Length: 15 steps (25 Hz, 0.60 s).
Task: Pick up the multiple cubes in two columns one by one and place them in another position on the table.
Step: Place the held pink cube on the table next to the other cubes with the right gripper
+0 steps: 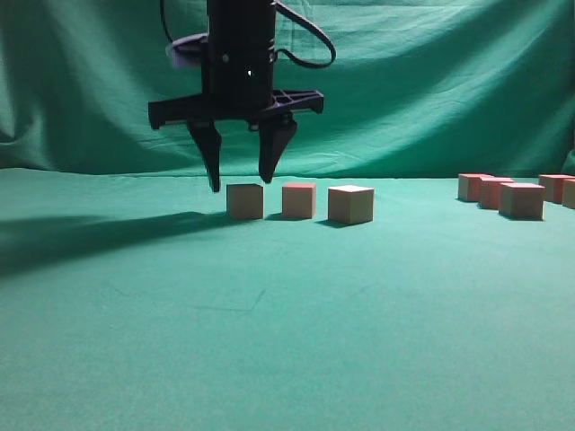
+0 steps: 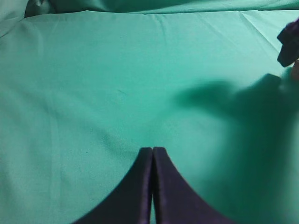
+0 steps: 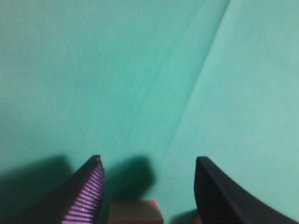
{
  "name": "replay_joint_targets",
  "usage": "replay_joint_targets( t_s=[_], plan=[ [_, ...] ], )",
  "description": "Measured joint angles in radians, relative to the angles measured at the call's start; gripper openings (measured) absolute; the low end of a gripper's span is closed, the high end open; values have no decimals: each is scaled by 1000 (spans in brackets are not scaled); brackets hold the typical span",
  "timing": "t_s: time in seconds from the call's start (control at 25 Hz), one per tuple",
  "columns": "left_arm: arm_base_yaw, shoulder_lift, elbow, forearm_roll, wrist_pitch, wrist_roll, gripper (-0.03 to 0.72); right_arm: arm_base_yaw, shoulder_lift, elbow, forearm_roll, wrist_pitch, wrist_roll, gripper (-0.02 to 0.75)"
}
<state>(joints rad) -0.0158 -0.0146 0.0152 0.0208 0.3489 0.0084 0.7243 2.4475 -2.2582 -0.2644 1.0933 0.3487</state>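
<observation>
Three cubes [image 1: 299, 201] sit in a short row mid-counter [image 1: 269, 341]; a cluster of more cubes [image 1: 517, 194] lies far right. Right hand [image 1: 241, 175] hangs just above the row's left end, fingers apart, holding nothing. Left hand [image 2: 152, 186] hovers over bare cloth, fingers pressed together. Each block looks light, rigid and sharp-edged, probably wood, so two opposite flat sides should give a firm hold. No brand, label or writing is visible anywhere.

Low table-level exterior view [image 1: 269, 341] — both wrist views downward, close.
</observation>
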Motion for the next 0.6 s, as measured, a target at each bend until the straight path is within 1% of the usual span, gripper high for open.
replay_joint_targets(
  t_s=[0.16, 0.32, 0.6],
  plan=[
    [0, 0, 0, 0, 0, 0, 0, 0, 0, -90, -13, 32, -17, 392],
    [0, 0, 0, 0, 0, 0, 0, 0, -17, -183, 5, 134, -24, 392],
    [0, 0, 0, 0, 0, 0, 0, 0, -214, -193, 38, 159, -108, 392]
  ],
)
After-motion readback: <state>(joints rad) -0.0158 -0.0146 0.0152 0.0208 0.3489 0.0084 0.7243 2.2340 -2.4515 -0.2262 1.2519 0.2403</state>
